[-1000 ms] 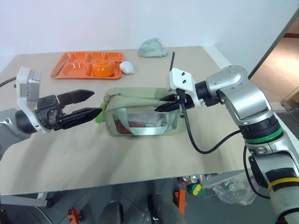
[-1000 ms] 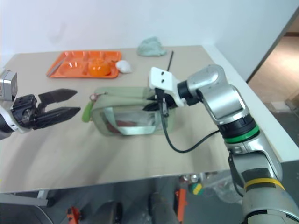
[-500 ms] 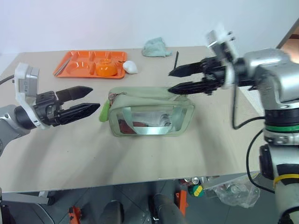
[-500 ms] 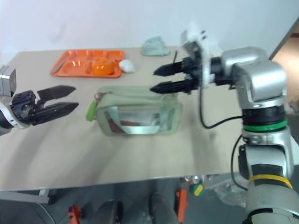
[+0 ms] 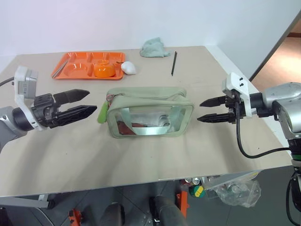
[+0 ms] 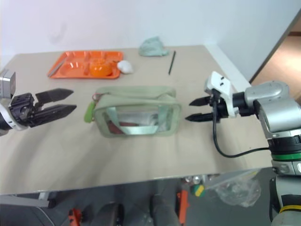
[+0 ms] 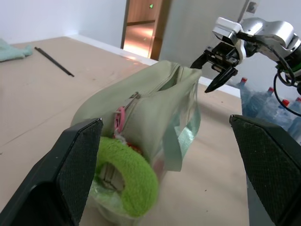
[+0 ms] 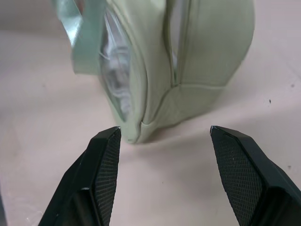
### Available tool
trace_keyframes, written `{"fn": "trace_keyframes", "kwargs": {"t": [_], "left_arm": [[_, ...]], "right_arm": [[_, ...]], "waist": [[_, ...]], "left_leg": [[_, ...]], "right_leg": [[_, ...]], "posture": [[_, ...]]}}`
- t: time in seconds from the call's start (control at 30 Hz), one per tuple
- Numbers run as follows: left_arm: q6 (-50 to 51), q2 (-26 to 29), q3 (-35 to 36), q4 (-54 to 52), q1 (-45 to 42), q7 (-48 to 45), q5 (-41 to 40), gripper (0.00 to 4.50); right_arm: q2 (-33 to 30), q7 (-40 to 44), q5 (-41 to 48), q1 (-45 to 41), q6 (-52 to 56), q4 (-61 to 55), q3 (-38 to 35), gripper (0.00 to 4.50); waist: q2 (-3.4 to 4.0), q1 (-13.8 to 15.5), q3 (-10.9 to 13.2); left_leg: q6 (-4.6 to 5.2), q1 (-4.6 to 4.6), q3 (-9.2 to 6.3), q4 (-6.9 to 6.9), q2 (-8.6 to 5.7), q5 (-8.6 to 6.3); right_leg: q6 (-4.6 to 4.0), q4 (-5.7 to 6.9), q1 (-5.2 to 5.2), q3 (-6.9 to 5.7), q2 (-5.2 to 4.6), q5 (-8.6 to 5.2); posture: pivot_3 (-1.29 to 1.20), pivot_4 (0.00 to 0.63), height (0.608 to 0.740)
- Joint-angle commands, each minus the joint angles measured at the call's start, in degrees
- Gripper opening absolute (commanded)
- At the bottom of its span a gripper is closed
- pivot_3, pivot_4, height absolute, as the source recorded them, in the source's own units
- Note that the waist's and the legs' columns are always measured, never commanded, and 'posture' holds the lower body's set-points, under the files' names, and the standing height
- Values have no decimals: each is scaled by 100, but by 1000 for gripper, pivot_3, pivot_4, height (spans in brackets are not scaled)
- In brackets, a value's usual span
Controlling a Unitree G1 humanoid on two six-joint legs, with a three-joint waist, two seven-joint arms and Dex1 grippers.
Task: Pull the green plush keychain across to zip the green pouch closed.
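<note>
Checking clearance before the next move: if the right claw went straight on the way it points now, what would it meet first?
Most likely the near end of the green pouch: the open right claw points at that end, apart from it, with bare table between. Depth is unclear.

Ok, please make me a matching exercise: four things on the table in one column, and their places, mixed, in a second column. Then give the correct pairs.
Things:
1. green plush keychain
2. orange tray
3. black stick
4. right claw

Places:
A. far left part of the table
B. at the left end of the green pouch
C. off the pouch's right end, open, apart from it
D. behind the pouch, near the crumpled cloth

Pairs: 1-B, 2-A, 3-D, 4-C
</note>
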Motion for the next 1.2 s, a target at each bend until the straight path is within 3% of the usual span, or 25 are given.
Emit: {"fn": "trace_keyframes", "kwargs": {"t": [0.03, 0.6, 0.63, 0.7, 0.87, 1.03, 1.2], "left_arm": [[-87, 49, 15, 58, -90, -88, 73, 4500], [-18, -104, -126, -106, -152, -51, 69, 4500], [-15, -105, -118, -107, -150, -44, 67, 4500], [-17, -107, -106, -111, -136, -31, 64, 4500], [-33, -135, -46, -139, -42, 43, 43, 4500], [-44, -268, 80, 122, 88, 299, 89, 4500], [-138, -363, -148, 738, 518, 570, 722, 4500]], "right_arm": [[64, -111, -1, -89, -45, -223, -62, 3104], [488, 23, 167, -717, 250, -133, 94, 3104], [499, 39, 176, -688, 255, -164, 94, 2498], [502, 97, 194, -622, 229, -226, 106, 2021], [526, 116, 204, -606, 191, -202, 146, 208], [580, 172, 204, -600, 103, -186, 168, 64], [713, 3, 103, -612, 67, -103, 211, 64]], "waist": [[0, 6, 0], [0, 25, 0], [0, 25, 0], [0, 26, 0], [0, 26, 0], [0, 25, 0], [0, 7, 0]], "left_leg": [[0, 0, -1, 1, 0, 0], [0, -3, 2, 2, -2, 0], [0, -4, 2, 2, -2, 0], [0, -4, 2, 2, -2, 0], [0, -3, 2, 2, -2, 0], [0, -3, 2, 2, -1, 0], [0, 6, 4, 1, 1, 0]], "right_leg": [[0, 0, 0, -1, 0, 0], [5, 0, 0, 3, -3, 1], [5, -1, 0, 4, -4, 0], [5, 0, 0, 4, -4, 0], [5, 0, 0, 3, -3, 1], [5, 0, 0, 4, -3, 1], [2, 3, 2, 7, 2, 2]], "posture": [[0, 150, 740], [0, 150, 740], [0, 150, 740], [0, 150, 740], [0, 150, 740], [0, 150, 740], [0, 150, 740]]}}
